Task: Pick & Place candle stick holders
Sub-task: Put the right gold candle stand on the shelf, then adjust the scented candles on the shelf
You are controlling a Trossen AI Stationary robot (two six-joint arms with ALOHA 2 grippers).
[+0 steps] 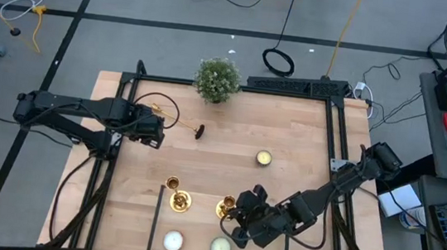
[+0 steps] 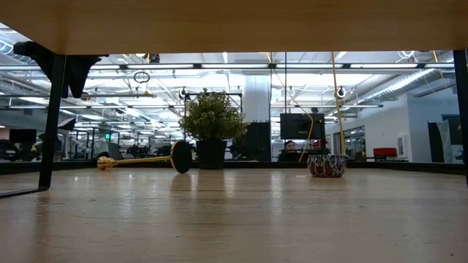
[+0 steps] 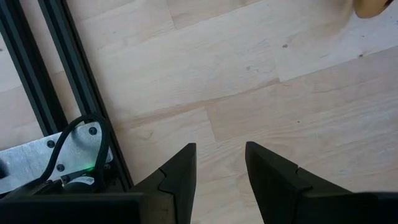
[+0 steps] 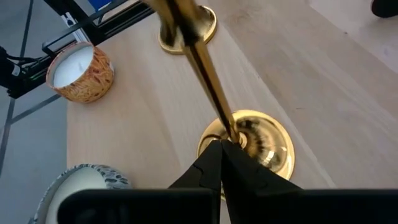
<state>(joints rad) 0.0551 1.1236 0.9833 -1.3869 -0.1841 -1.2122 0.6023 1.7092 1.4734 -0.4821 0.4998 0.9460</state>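
Landmark: the potted plant (image 1: 217, 79) at the counter's (image 1: 283, 190) far edge. Left of it, the left tool (image 1: 156, 129) hovers part-open, empty. A brass candlestick (image 1: 182, 125) lies toppled just before the plant. Two more candlesticks (image 1: 176, 197) stand toward the near edge; the right tool (image 1: 231, 213) is shut, empty, just beside the right-hand candlestick (image 4: 249, 140).

Wide bare wood across the middle of the table (image 1: 227, 171), open to a pass from either side. Blocked at the far edge by the plant (image 1: 217, 79), with a fallen candlestick (image 1: 176, 121) lying just beside it toward the left. Lone candle (image 1: 263, 157) standing right of centre, well apart from the rest. Crowded near the front edge: two upright candlesticks (image 1: 174, 195), two candles (image 1: 173, 240), and the right gripper (image 1: 239, 214), probably leaving only narrow gaps.
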